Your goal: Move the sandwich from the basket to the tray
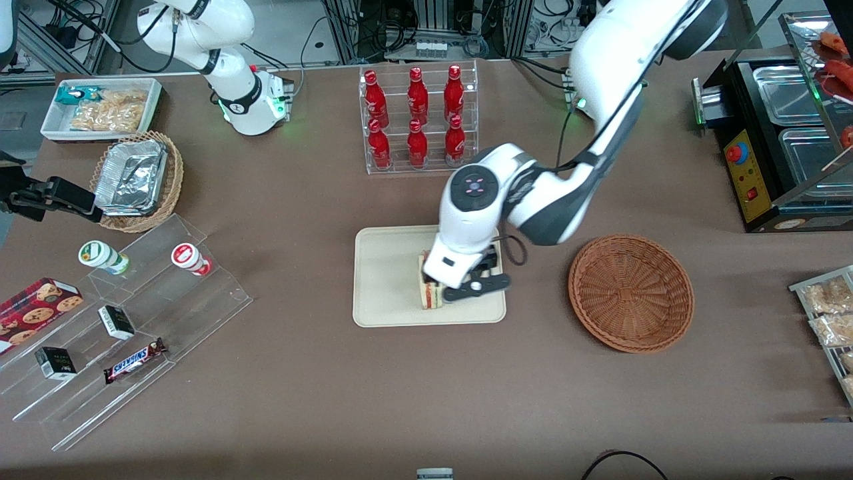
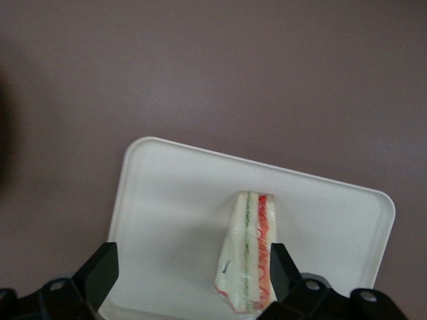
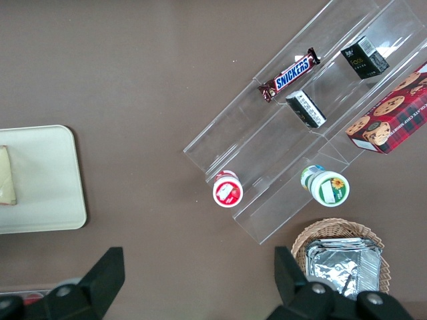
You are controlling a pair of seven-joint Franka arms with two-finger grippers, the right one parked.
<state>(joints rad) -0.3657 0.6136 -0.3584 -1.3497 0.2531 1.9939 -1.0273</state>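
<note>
Left arm's gripper (image 1: 445, 288) is well above the tray (image 1: 386, 280), over the sandwich, inside the tray's edge nearest the basket (image 1: 630, 291). Jaws spread wide apart in the wrist view: one finger (image 2: 100, 270) sits well clear of the sandwich (image 2: 250, 253), the other finger (image 2: 280, 267) is just beside its red-filling side, can't tell if it's touching. Nothing pinched. Sandwich stands on its edge on the tray, filling stripes (green, pink, red) facing up toward the wrist cam, wedge tip pointing away from the gripper. In the front view the sandwich (image 1: 430, 288) peeks out from under the wrist, toward the front-camera side of the tray. Basket sits on the brown table (image 1: 300, 400), near the tray but apart from it, toward the working arm's end, w/ nothing visible inside. Farther from the front cam than the tray: clear rack of red bottles (image 1: 418, 117). Toward the parked arm's end: tan wicker basket w/ foil containers (image 1: 136, 180), white bin of snack packets (image 1: 100, 107), clear stepped shelf (image 1: 126, 320) w/ a Snickers bar (image 1: 135, 360), two small cups & little boxes. Parked arm's wrist cam catches the tray corner (image 3: 60, 200) w/ a pale slice of the sandwich (image 3: 7, 177) on it.
</note>
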